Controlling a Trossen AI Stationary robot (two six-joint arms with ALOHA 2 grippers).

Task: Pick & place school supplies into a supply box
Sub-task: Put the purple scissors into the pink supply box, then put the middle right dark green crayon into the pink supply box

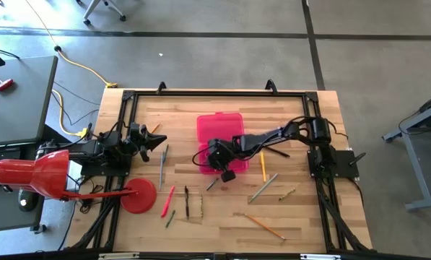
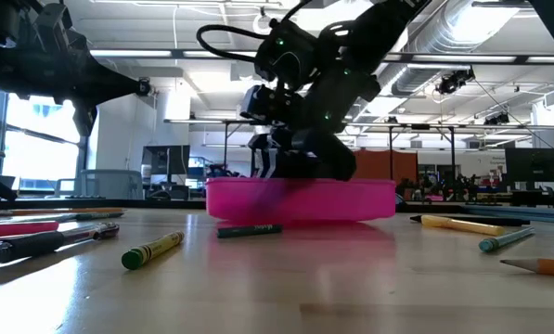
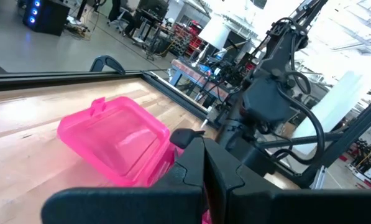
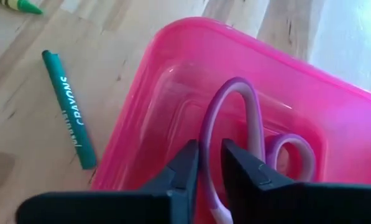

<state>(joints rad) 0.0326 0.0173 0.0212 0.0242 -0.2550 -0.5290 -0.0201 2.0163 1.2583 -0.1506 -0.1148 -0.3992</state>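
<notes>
A: Item one, scissors [image 4: 247, 134]. Location?

B: Inside the pink box [image 1: 220, 137], lying against its bottom, one purple handle loop passing between the tips of the right gripper [image 4: 211, 163]. The jaws stand slightly parted with the loop in the gap; whether they are pinching it or have let go, I cannot tell.

A: Handling notes?

B: Judged light and stiff, with smooth plastic loops that could slip in a pinch. The loop shank is the sensible hold; the blades are out of sight here.

A: The box?

B: Thin translucent plastic, open, near the middle of the table [image 1: 201, 224]. Likely light enough to slide if nudged, so anything going in wants lowering, not pushing.

A: Remaining stock?

B: Scattered on the table: a yellow pencil [image 1: 263, 165] just beside the box, an orange pencil [image 1: 264, 225] near the front edge, a red pen [image 1: 168, 200] beside a red disc [image 1: 138, 196]. All thin, rigid, prone to roll; best taken at mid-length.

A: Left gripper [image 1: 157, 139]?

B: Parked at the left side of the table, well apart from the box, empty, jaws nearly together.

A: Any writing?

B: One legible mark: "CRAYONS" in white on a green crayon [image 4: 69, 109] lying just beside the box wall. Smaller print under it is unreadable.
</notes>
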